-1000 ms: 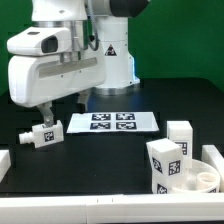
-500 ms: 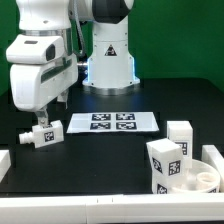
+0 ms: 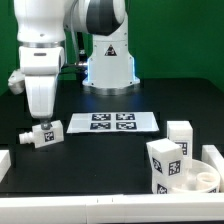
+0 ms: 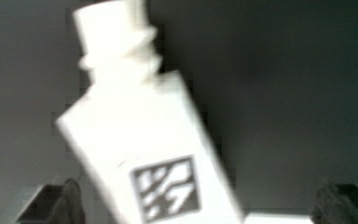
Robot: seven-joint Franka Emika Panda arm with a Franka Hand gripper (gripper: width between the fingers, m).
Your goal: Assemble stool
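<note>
White Franka arm (image 3: 60, 40), glossy rounded shells.
Dark joint bands, black warning triangle on base (image 3: 110, 60); black fingertips (image 4: 51, 203).

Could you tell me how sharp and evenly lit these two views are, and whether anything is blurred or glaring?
Exterior view: fairly sharp and evenly lit, with a bluish glow at the arm's base and sheen on the black table; the marker board reads clearly. Wrist view: soft and blurred, the stool leg bright, nearly washed out, its tag smeared; the open gripper has dark, indistinct fingertips.

Even bright lighting in the exterior view; wrist view blurred, soft-focused.
</note>
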